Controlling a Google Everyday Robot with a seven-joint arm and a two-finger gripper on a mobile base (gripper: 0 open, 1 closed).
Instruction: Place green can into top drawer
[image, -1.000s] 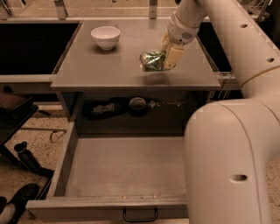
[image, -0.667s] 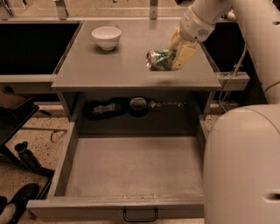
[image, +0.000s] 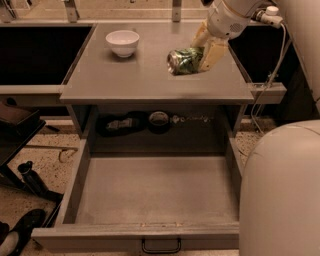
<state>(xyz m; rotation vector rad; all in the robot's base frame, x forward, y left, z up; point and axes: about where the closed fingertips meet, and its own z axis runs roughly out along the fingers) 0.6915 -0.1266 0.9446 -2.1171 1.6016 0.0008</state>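
The green can (image: 183, 60) lies on its side, silver end facing left, over the right part of the grey countertop (image: 125, 75). My gripper (image: 204, 50) is shut on the green can, its pale fingers (image: 212, 54) clamped around the can's right half. The top drawer (image: 155, 192) is pulled open below the counter, its flat grey floor bare, with a dark handle (image: 161, 246) on its front. The gripper and can are above the counter, behind the drawer's opening.
A white bowl (image: 122, 42) stands on the counter's back left. A dark shelf recess (image: 150, 122) under the counter holds small objects. My arm's large white body (image: 280, 190) fills the lower right. Dark items (image: 25, 200) lie on the floor at left.
The gripper with the can has shifted slightly right and up over the counter, and the arm's body has moved toward the right of the view.
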